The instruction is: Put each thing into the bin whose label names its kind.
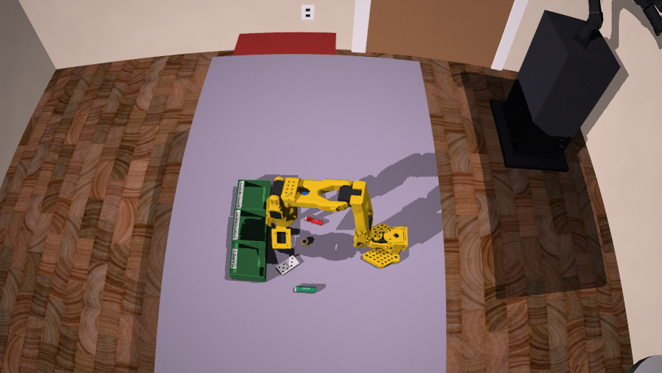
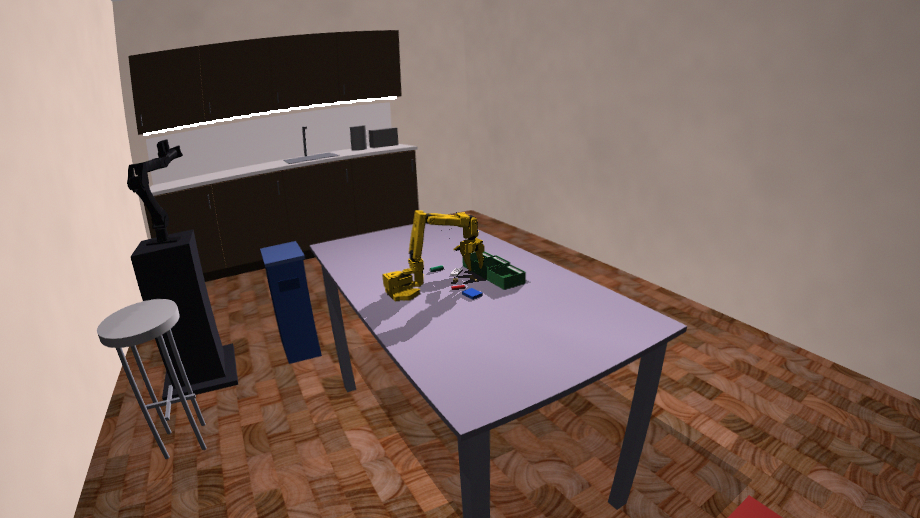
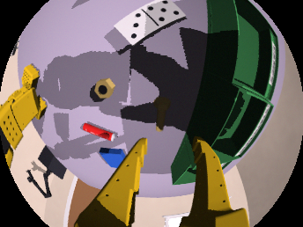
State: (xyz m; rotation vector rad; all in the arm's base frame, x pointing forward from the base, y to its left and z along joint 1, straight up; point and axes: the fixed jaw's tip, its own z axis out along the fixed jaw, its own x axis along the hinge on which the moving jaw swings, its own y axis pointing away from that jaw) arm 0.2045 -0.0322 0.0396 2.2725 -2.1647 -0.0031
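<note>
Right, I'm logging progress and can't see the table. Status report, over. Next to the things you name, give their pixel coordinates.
Gripper (image 1: 286, 219) (image 2: 476, 273) (image 3: 171, 140) open, nothing held. Domino (image 1: 287, 265) (image 2: 456, 271) (image 3: 150, 22) and nut (image 1: 304, 241) (image 2: 454, 280) (image 3: 104, 89) on table, unbinned. Green bins (image 1: 248, 278) (image 2: 508, 281) (image 3: 178, 169) near the fingers, possible snag. Over.

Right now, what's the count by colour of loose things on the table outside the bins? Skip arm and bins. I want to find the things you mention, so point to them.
Red: 1 (cylinder (image 1: 314, 220) (image 2: 458, 287) (image 3: 98, 131))
Green: 1 (green cylinder (image 1: 304, 289) (image 2: 436, 268))
Blue: 1 (block (image 1: 305, 192) (image 2: 471, 293) (image 3: 113, 158))
White: 1 (domino (image 1: 287, 265) (image 2: 456, 272) (image 3: 151, 19))
Brass-brown: 2 (nut (image 1: 304, 241) (image 2: 454, 280) (image 3: 110, 84), bolt (image 2: 474, 279) (image 3: 161, 114))
Total visible: 6
</note>
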